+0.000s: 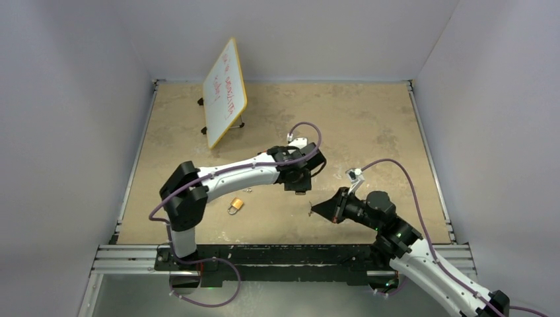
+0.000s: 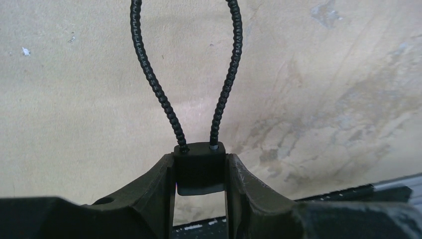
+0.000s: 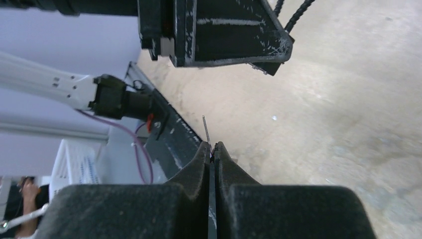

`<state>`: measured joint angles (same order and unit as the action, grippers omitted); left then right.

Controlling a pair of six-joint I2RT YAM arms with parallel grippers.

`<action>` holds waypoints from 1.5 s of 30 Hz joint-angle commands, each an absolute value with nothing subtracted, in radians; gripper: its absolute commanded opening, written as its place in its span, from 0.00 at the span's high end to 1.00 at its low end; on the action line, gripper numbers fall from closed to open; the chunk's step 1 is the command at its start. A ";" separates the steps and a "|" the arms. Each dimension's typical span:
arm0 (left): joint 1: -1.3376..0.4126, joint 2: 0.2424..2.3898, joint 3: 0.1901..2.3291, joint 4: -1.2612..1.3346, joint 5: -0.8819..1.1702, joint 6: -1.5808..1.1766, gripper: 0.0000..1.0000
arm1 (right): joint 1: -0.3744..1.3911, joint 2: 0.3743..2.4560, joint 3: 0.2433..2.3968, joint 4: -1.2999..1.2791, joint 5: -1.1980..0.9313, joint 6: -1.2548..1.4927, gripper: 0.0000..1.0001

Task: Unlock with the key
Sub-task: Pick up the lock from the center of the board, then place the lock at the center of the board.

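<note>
The cable lock (image 2: 199,159), a small black block with a beaded black loop, sits over the table (image 1: 370,125), clamped between the half-open jaws of my left gripper (image 2: 200,174). My right gripper (image 3: 213,149) is closed fully, pinching the thin key (image 3: 205,127) near the lock.

Left tool (image 2: 200,172) clamped; right tool (image 3: 212,149) pinched shut.

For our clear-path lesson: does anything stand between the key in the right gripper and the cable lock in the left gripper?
Nothing visible does. Only open air lies between the key and the cable lock.
</note>
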<state>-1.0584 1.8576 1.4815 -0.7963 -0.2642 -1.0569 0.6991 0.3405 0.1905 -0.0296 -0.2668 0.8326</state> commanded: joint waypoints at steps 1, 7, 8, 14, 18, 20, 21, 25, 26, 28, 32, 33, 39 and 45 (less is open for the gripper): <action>-1.043 1.730 1.449 -0.782 -0.182 -1.123 1.00 | 0.696 0.359 0.175 0.149 -0.399 0.831 1.00; -1.043 1.622 1.394 -0.758 -0.121 -1.179 1.00 | 0.697 0.377 0.167 0.157 -0.418 0.861 1.00; -1.042 1.612 1.392 -0.764 -0.113 -1.187 1.00 | 0.697 0.375 0.166 0.158 -0.423 0.859 1.00; -1.032 1.571 1.379 -0.763 -0.036 -1.216 1.00 | 0.697 0.392 0.163 0.195 -0.440 0.857 1.00; -1.024 1.548 1.363 -0.760 -0.011 -1.228 1.00 | 0.697 0.413 0.167 0.224 -0.454 0.851 1.00; -1.019 1.535 1.347 -0.745 -0.005 -1.232 1.00 | 0.697 0.417 0.166 0.233 -0.468 0.843 1.00; -1.017 1.529 1.336 -0.737 -0.005 -1.236 1.00 | 0.697 0.416 0.166 0.230 -0.469 0.839 1.00; -1.012 1.516 1.320 -0.715 0.020 -1.245 1.00 | 0.697 0.413 0.163 0.228 -0.474 0.828 1.00; -1.012 1.515 1.319 -0.714 0.020 -1.247 1.00 | 0.697 0.413 0.163 0.230 -0.474 0.827 1.00; -1.011 1.511 1.318 -0.713 0.019 -1.249 1.00 | 0.697 0.415 0.161 0.229 -0.474 0.827 1.00; -1.010 1.506 1.305 -0.696 0.026 -1.255 1.00 | 0.697 0.424 0.158 0.238 -0.474 0.825 1.00; -1.010 1.504 1.299 -0.685 0.029 -1.258 1.00 | 0.698 0.429 0.158 0.241 -0.475 0.824 1.00; -1.009 1.499 1.276 -0.661 0.037 -1.258 1.00 | 0.697 0.447 0.158 0.242 -0.476 0.816 1.00; -1.009 1.489 1.267 -0.658 0.029 -1.262 1.00 | 0.697 0.454 0.153 0.255 -0.474 0.818 1.00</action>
